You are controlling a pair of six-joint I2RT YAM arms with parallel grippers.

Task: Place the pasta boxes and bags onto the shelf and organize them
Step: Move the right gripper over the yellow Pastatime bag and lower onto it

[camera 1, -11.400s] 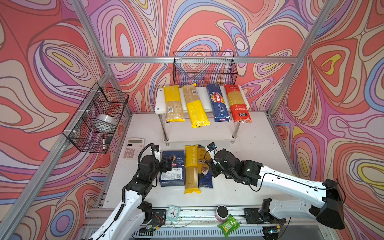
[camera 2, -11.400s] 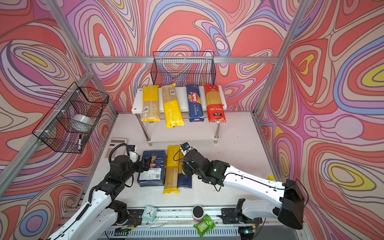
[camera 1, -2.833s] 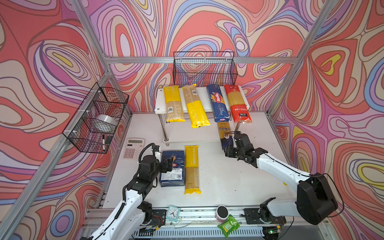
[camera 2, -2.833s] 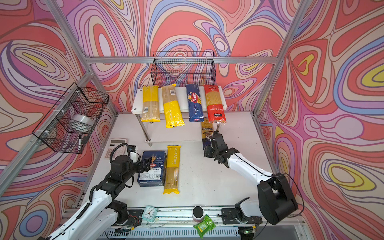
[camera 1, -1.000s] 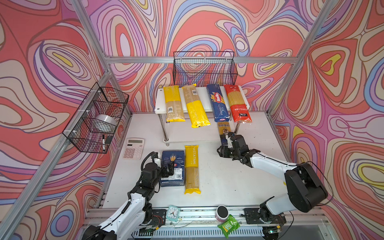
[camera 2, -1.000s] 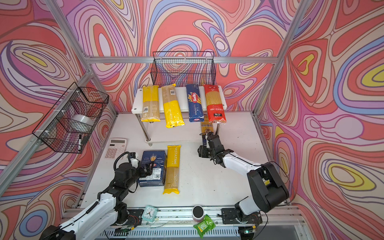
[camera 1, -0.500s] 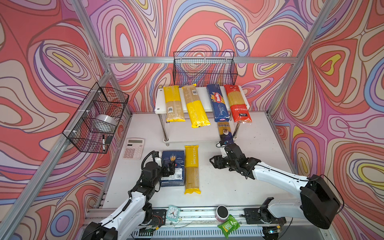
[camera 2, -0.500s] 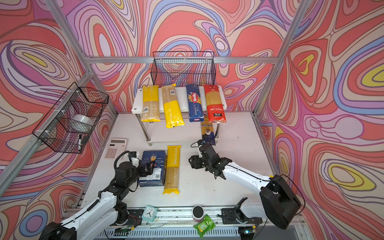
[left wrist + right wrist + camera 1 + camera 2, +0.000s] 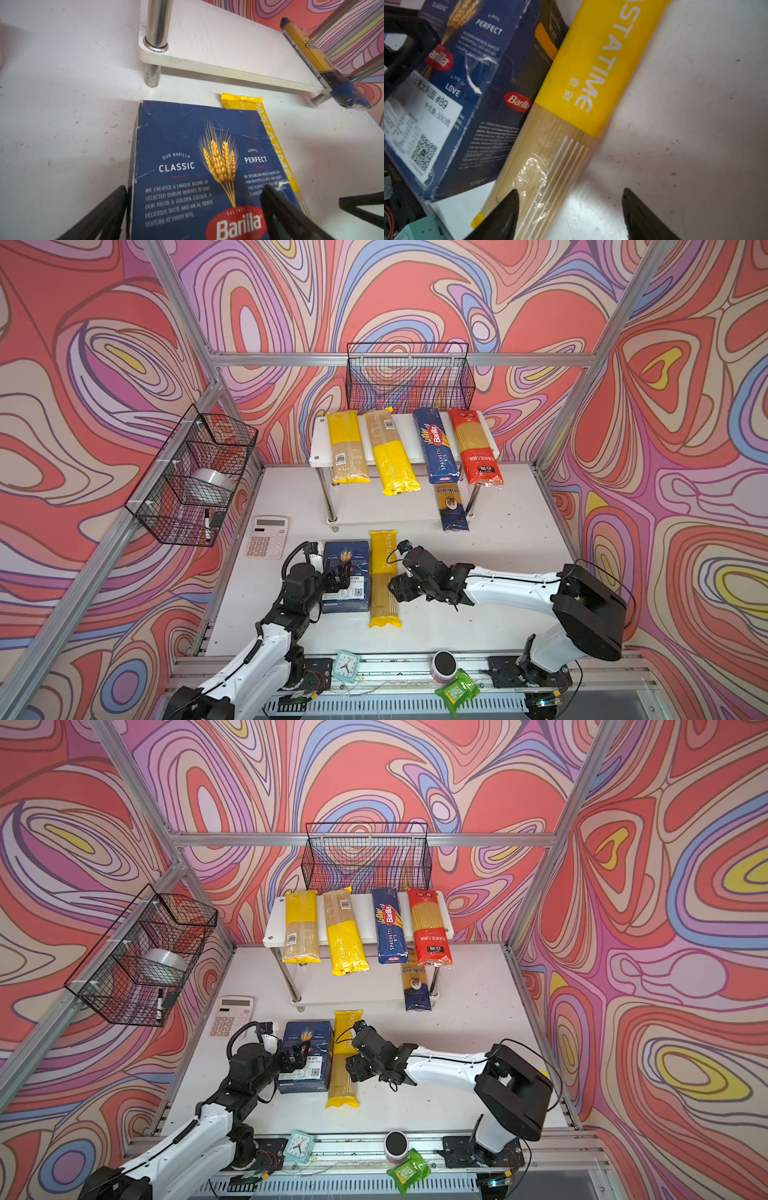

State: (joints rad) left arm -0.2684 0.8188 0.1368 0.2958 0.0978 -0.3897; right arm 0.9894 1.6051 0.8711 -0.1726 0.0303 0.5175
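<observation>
The shelf [image 9: 409, 435] holds two yellow-and-clear bags [image 9: 347, 448], a Barilla Spaghetti box [image 9: 436, 445] and a red-and-clear bag [image 9: 476, 448] on its upper board. A dark blue-gold bag [image 9: 451, 506] lies on the lower board [image 9: 228, 45], sticking out in front. On the table lie a navy Barilla carton [image 9: 347, 560] and the yellow PASTA TIME bag [image 9: 383, 556], side by side. My left gripper [image 9: 338, 577] stands open, one finger beside the carton's [image 9: 182, 145] left edge, the other over its face. My right gripper [image 9: 569, 193] is open, empty, over the bag's [image 9: 591, 62] clear half.
A white calculator [image 9: 267, 537] lies left of the carton. Black wire baskets hang on the back wall [image 9: 409, 377] and the left wall [image 9: 191, 472]. A small clock [image 9: 345, 666], a round can [image 9: 444, 664] and a green packet [image 9: 457, 691] sit on the front rail.
My right gripper has left the dark blue-gold bag on the lower board, swung forward and left to the PASTA TIME bag, and opened wider. The left arm has barely moved.
</observation>
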